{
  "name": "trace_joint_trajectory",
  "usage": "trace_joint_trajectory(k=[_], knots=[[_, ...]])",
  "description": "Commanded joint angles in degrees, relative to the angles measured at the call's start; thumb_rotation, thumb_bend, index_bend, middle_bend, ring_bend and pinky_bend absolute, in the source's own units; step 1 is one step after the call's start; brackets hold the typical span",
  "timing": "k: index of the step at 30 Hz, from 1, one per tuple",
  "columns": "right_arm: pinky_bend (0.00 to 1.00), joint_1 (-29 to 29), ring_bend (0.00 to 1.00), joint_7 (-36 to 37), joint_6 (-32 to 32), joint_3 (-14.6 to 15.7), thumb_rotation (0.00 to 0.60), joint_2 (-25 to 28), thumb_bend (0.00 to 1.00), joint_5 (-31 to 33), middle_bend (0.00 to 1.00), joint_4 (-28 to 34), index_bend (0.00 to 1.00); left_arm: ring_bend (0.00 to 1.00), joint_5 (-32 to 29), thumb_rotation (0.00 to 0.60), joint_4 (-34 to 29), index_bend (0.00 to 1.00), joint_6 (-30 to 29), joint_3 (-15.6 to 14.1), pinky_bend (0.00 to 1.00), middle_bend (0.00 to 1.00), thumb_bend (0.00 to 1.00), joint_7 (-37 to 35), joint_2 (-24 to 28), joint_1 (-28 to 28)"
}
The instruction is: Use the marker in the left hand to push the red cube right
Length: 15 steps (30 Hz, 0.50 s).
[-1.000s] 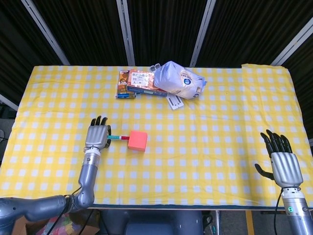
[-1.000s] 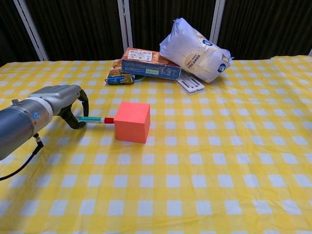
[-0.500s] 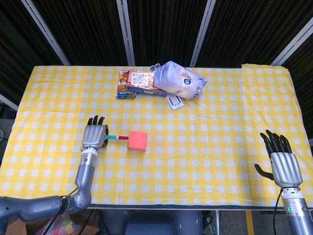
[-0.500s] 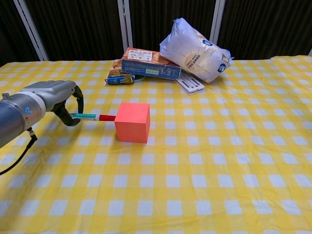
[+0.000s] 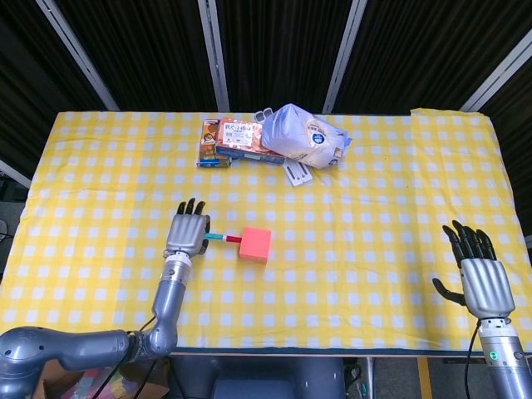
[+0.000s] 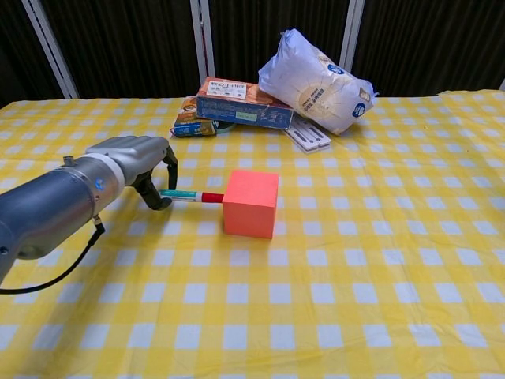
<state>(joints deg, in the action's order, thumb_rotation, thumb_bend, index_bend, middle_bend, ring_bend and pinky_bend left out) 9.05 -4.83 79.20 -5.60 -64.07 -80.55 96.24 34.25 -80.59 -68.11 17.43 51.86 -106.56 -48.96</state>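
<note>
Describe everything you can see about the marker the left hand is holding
The slim marker has a teal-green barrel and a red cap end. It lies roughly level, just above the yellow checked tablecloth, pointing to the robot's right. The left hand grips its rear end with fingers curled around it, and its red tip meets the left face of the red cube. Any print on it is too small to read.

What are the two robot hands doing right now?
Left hand: holding the marker against the red cube.
Right hand: open, fingers apart, holding nothing.
</note>
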Motion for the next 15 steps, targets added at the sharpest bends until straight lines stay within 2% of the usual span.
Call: trace_joint_trajectory(k=[1, 7, 15], knots=[[0.00, 0.0, 0.00, 0.1, 0.0, 0.0, 0.600, 0.0, 0.30, 0.0, 0.00, 0.0, 0.00, 0.00, -0.5, 0.600, 0.5, 0.53, 0.0, 0.5, 0.09, 0.11, 0.48, 0.9, -1.0, -1.1], [0.00, -0.1, 0.00, 0.3, 0.0, 0.0, 0.600, 0.1, 0.30, 0.0, 0.00, 0.0, 0.00, 0.00, -1.5, 0.600, 0.6, 0.53, -0.3, 0.9, 0.09, 0.11, 0.48, 2.4, -2.6, -2.6], [0.00, 0.0, 0.00, 0.3, 0.0, 0.0, 0.600, 0.1, 0.30, 0.0, 0.00, 0.0, 0.00, 0.00, -2.5, 0.600, -0.7, 0.53, -1.2, 0.5, 0.09, 0.11, 0.48, 3.4, -1.6, -2.4]])
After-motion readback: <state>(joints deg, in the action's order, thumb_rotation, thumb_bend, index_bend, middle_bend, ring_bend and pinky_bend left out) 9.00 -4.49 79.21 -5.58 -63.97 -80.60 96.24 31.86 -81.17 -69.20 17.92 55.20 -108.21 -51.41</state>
